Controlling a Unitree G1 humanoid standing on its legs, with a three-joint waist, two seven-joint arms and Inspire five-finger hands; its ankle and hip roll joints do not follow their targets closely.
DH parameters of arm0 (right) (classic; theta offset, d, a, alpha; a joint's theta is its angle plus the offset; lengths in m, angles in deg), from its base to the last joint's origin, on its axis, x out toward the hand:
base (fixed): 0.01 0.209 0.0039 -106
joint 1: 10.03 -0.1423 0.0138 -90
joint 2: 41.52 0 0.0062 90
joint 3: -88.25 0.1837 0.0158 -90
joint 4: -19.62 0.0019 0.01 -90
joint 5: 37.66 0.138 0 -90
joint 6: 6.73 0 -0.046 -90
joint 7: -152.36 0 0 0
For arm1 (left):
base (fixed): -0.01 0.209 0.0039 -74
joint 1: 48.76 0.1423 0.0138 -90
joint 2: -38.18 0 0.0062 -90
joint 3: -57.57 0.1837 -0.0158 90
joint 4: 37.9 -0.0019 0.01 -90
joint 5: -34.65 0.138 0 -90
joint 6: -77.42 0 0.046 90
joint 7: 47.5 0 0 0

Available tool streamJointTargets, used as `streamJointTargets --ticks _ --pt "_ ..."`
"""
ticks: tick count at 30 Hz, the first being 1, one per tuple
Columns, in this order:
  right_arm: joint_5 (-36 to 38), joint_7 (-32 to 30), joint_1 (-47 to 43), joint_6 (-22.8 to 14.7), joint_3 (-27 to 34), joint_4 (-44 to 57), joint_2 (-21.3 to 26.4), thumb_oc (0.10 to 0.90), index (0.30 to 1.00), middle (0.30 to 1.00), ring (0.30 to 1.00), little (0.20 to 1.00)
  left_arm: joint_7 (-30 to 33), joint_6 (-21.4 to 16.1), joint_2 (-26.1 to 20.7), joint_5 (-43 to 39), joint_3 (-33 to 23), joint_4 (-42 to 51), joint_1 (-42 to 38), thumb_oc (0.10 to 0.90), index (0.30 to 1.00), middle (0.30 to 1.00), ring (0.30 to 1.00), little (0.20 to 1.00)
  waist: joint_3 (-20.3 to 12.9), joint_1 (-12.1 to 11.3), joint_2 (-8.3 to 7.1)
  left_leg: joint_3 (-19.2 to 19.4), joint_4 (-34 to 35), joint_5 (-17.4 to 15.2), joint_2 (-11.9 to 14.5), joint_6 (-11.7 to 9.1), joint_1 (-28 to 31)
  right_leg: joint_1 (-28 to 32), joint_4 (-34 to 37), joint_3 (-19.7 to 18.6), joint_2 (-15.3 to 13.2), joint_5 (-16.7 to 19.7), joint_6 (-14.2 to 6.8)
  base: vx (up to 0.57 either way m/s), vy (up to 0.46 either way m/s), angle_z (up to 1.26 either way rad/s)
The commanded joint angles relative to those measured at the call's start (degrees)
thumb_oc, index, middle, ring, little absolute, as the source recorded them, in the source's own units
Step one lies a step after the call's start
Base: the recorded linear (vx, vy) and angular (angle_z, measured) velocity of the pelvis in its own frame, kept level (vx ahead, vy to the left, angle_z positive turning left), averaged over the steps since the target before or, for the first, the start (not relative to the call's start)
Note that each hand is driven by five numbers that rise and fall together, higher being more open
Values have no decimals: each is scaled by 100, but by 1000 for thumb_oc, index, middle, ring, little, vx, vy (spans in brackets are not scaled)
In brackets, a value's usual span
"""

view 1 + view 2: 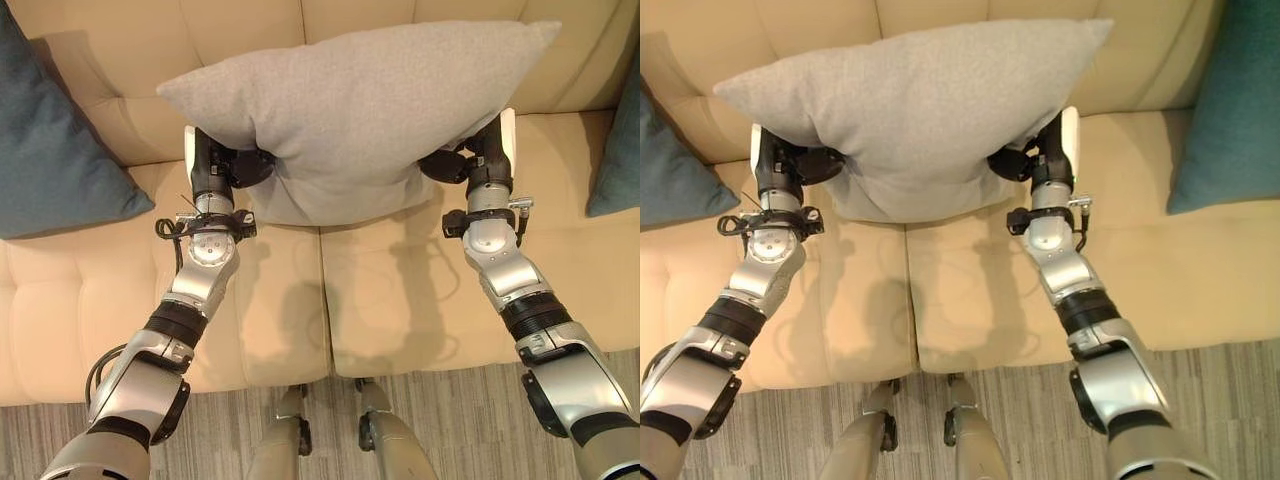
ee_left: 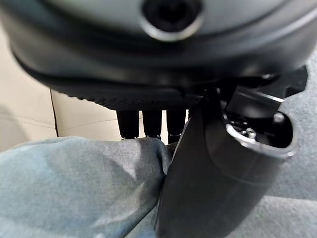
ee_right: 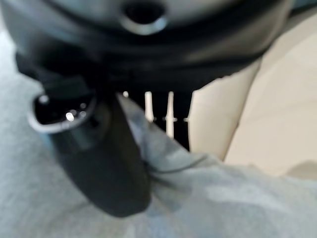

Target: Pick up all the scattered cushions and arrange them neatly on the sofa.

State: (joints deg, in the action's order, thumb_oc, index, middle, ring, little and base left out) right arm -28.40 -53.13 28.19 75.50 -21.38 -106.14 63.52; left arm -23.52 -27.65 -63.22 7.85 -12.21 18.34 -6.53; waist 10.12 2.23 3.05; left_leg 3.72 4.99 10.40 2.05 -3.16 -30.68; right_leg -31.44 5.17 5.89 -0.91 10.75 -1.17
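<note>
A large grey cushion [image 1: 360, 110] hangs over the middle of the beige sofa [image 1: 400, 290], carried between both hands. My left hand [image 1: 215, 165] grips its left lower edge and my right hand [image 1: 480, 155] grips its right lower edge. In the left wrist view the thumb [image 2: 213, 188] lies on one face of the grey cloth [image 2: 74, 188] and the fingers [image 2: 151, 124] go behind it. The right wrist view shows the same pinch, thumb [image 3: 99, 158] on the cloth [image 3: 223, 198] and fingers [image 3: 181, 119] behind. The cushion's top leans toward the backrest.
One dark teal cushion [image 1: 50, 150] leans against the sofa's back at the left, and another teal cushion [image 1: 1230, 110] leans at the right. Bare seat lies between them under the grey cushion. Striped grey carpet [image 1: 450, 420] runs along the sofa's front.
</note>
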Motion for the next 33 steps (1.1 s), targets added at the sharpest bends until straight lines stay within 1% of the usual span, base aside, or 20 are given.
streamJointTargets --ticks 1,7,8,9,10,13,14,15,17,19,21,22,23,25,28,29,31,33 --pt "-43 -4 -1214 -950 -239 281 -253 400 300 300 300 300 -36 -1132 -146 350 339 323 -1272 400 300 300 300 300 -264 4 -247 -16 1 -284 30 -440 -92 -9 -17 -354 -264 -471 -857 0 0 0" --pt "-126 6 -1213 -840 -349 8 -263 400 300 300 300 300 -83 -1069 -55 362 378 149 -1153 400 300 300 300 300 -237 -24 -241 -51 1 -236 27 -458 -246 -159 -17 -314 -255 -453 -861 4 -7 2" --pt "-181 -10 -1253 -790 -407 -123 -236 499 448 448 448 448 -96 -1046 -50 372 421 66 -1169 496 444 444 444 444 -226 -23 -241 -71 1 -219 31 -464 -297 -207 -17 -303 -260 -448 -866 0 0 0" --pt "-181 -11 -1257 -791 -409 -128 -237 552 528 528 528 528 -97 -1047 -49 371 421 63 -1172 587 580 580 580 580 -229 -22 -240 -72 1 -218 31 -464 -302 -212 -17 -302 -260 -448 -866 0 0 0" --pt "-364 -94 -1333 -694 -498 -284 -157 800 900 900 900 900 -59 -998 -51 417 444 -46 -1207 800 900 900 900 900 -199 -20 -243 -74 1 -240 37 -473 -318 -226 -17 -299 -258 -468 -874 0 0 0" --pt "-489 -189 -1458 -593 -573 -477 -84 800 900 900 900 900 -11 -971 -69 450 482 -180 -1309 800 900 900 900 900 -180 -15 -252 -77 1 -195 33 -477 -366 -282 -17 -281 -255 -429 -875 -3 -7 3" --pt "-611 -297 -1559 -503 -633 -646 14 800 900 900 900 900 50 -944 -106 467 478 -282 -1360 800 900 900 900 900 -161 -32 -248 -85 1 -218 31 -486 -353 -265 -17 -267 -251 -455 -878 -7 -3 6" --pt "-610 -297 -1567 -504 -634 -649 14 800 900 900 900 900 49 -944 -108 467 477 -283 -1368 800 900 900 900 900 -161 -28 -249 -88 1 -189 28 -484 -376 -288 -17 -266 -254 -431 -877 -11 -4 4" --pt "-708 -453 -1681 -390 -645 -875 151 800 900 900 900 900 116 -894 -174 471 449 -466 -1412 800 900 900 900 900 -138 -38 -257 -97 1 -186 22 -487 -365 -267 -17 -263 -253 -430 -877 0 0 0" --pt "-710 -486 -1718 -350 -647 -962 188 800 900 900 900 900 126 -883 -189 458 434 -515 -1406 800 900 900 900 900 -133 -45 -257 -96 1 -218 23 -493 -331 -241 -17 -265 -250 -450 -877 0 0 0" --pt "-654 -556 -1763 -261 -625 -1250 344 800 900 900 900 900 130 -827 -266 352 333 -802 -1340 800 900 900 900 900 -135 -55 -273 -102 1 -209 20 -499 -287 -196 -17 -252 -247 -454 -880 0 0 0" --pt "-653 -556 -1771 -263 -626 -1253 345 800 900 900 900 900 128 -828 -269 350 331 -803 -1346 800 900 900 900 900 -135 -51 -273 -104 1 -181 16 -497 -307 -216 -17 -251 -251 -430 -879 0 0 0" --pt "-571 -564 -1764 -203 -592 -1409 444 800 900 900 900 900 128 -781 -366 338 274 -961 -1308 800 900 900 900 900 -143 -53 -279 -101 1 -214 19 -512 -247 -160 -17 -237 -242 -459 -886 0 0 0" --pt "-541 -571 -1752 -188 -569 -1465 491 800 900 900 900 900 129 -771 -401 336 250 -983 -1286 800 900 900 900 900 -143 -55 -288 -101 1 -215 16 -514 -232 -142 -17 -237 -241 -463 -885 0 0 0" --pt "-454 -607 -1625 -152 -384 -1536 719 800 900 900 900 900 107 -730 -641 347 99 -1073 -1155 800 900 900 900 900 -156 -55 -302 -99 1 -204 4 -522 -192 -95 -17 -225 -244 -448 -886 -5 -6 5" --pt "-405 -633 -1434 -166 -227 -1536 856 800 900 900 900 900 88 -734 -764 315 -49 -1060 -998 800 900 900 900 900 -171 -54 -298 -97 1 -241 6 -527 -135 -34 -17 -212 -246 -474 -888 -9 -7 5" --pt "-298 -669 -1172 -209 49 -1436 962 800 900 900 900 900 60 -753 -873 274 -214 -952 -775 800 900 900 900 900 -189 -52 -298 -102 1 -254 8 -527 -90 15 -17 -196 -244 -491 -885 -1 -8 4" --pt "-193 -654 -779 -263 374 -1260 990 800 900 900 900 900 19 -816 -918 278 -407 -617 -422 800 900 900 900 900 -199 -52 -297 -91 1 -236 -1 -523 -62 52 -17 -187 -248 -480 -878 -9 0 5"
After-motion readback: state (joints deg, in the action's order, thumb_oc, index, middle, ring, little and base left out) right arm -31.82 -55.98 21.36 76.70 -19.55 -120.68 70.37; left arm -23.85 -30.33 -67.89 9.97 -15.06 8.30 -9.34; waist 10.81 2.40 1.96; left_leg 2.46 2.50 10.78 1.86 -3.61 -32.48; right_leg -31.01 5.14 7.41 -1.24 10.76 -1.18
